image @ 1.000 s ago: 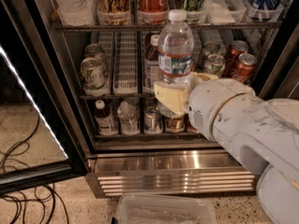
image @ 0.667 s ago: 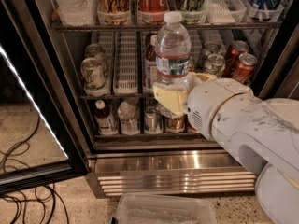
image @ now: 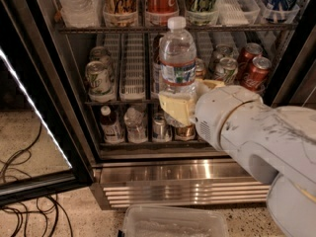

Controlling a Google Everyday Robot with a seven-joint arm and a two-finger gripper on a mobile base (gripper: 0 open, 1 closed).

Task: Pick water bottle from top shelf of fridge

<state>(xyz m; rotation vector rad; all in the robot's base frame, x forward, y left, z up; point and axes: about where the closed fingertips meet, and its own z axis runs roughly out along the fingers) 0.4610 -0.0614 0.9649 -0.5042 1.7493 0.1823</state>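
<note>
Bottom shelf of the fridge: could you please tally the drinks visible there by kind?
Bottles: 2
Cans: 2
Total: 4 visible
The tool, shut on the water bottle, is in front of the open fridge.

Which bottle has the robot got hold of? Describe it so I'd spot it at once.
Start at the open fridge with the steel base. In front of it, the robot's yellowish hand is clamped on the water bottle. It is clear and ribbed, with a white cap and a white-blue-red label, and stands taller than the cans behind.
</note>
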